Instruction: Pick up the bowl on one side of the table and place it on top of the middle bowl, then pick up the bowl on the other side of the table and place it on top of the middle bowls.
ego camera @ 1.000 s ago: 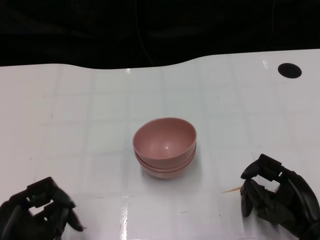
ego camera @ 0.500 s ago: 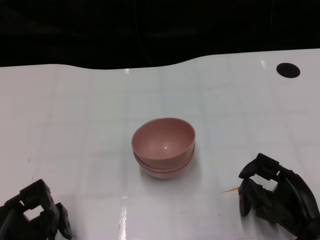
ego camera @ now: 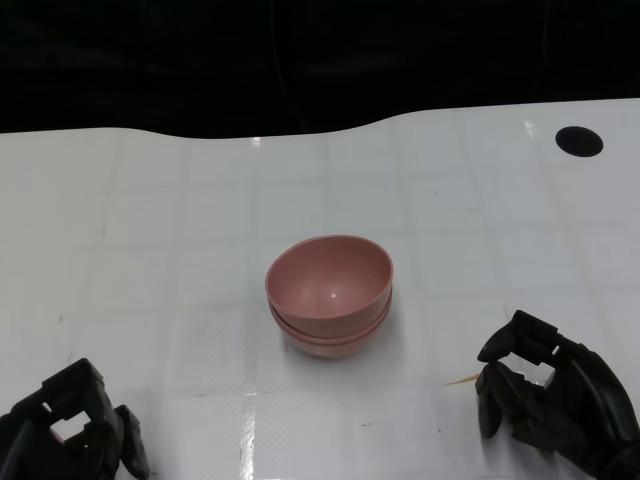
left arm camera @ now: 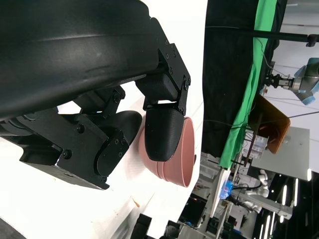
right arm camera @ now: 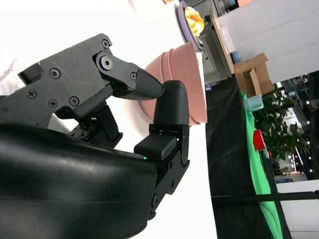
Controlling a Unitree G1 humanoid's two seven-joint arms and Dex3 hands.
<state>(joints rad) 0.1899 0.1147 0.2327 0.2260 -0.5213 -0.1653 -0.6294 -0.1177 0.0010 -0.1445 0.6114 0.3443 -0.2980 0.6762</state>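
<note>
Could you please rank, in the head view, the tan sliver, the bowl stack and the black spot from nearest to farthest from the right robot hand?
1. Tan sliver, on the table just beside the right robot hand.
2. Bowl stack, mid-table.
3. Black spot, far right corner.

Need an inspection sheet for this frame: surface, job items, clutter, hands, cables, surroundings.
Surface: white table, glossy, faint grid lines; black round mark near its far right edge.
Job's things: pink bowl stack nested at the centre, upright; no bowl at either side.
Clutter: thin tan sliver on the table beside the right robot hand.
Hands: left robot hand at the near left, holds nothing, fingers curled; right robot hand at the near right, holds nothing, fingers curled. Neither touches the bowls.
Cables: nothing seen on the table.
Surroundings: black backdrop behind the table; green cloth and lab clutter in the wrist views.
</note>
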